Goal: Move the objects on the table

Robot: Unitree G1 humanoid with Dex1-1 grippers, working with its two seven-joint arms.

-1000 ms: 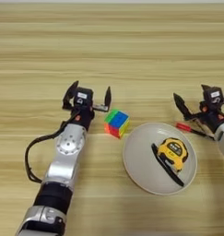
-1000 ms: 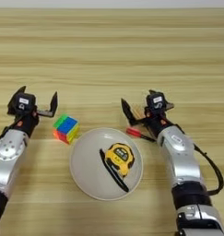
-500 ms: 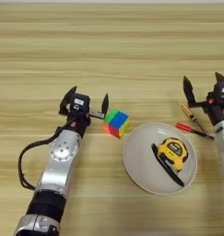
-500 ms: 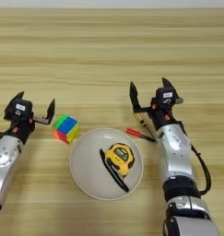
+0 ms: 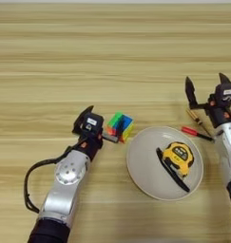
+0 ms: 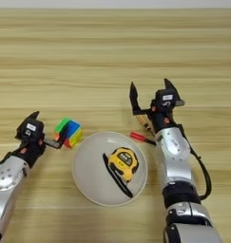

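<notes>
The desk is pale wood, streaked across with darker grain lines. On it, the cube shows green, blue, red and yellow squares, while the round plate is plain beige and carries a yellow tape measure with a black centre and a black strap. A red-handled tool and a brownish one lie near the black-fingered right claw, whose arm is silver with orange marks, like the left arm.

- both arms are chunky silver-grey shells with black joint sections
- black cable loops off each forearm
- left gripper and right gripper: black pointy fingers, small white label on top
</notes>
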